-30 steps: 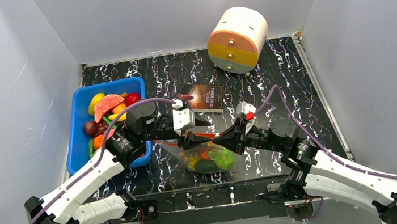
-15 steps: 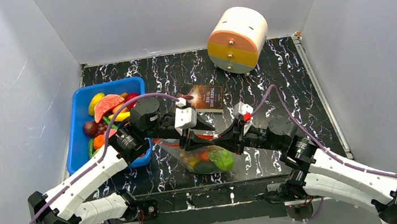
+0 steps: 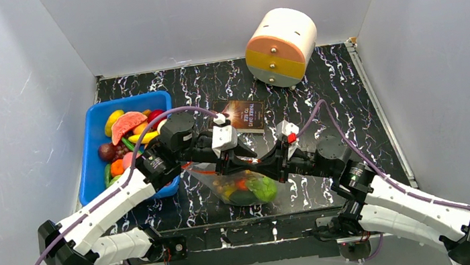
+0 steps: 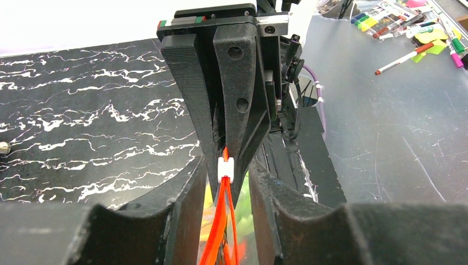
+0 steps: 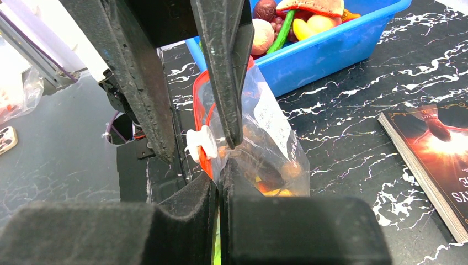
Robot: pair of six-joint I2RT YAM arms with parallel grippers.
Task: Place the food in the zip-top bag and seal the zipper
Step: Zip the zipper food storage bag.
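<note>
while right jaws pinch the floppy clear bag [image 5: 265, 138], left jaws — spread — straddle its pale slider [image 4: 225, 168].

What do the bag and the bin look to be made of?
Bag: thin clear plastic film, glossy; it wrinkles and the food shows through. Bin: likely rigid moulded plastic, smooth blue; walls hold a straight shape.

Left claw [image 4: 226, 185] seemingly ajar, right claw [image 5: 219, 185] clamped, facing tip-to-tip

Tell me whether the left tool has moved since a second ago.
Yes. In the top view the left tool has edged rightward, its white wrist block now closer to the stationary book.
</note>
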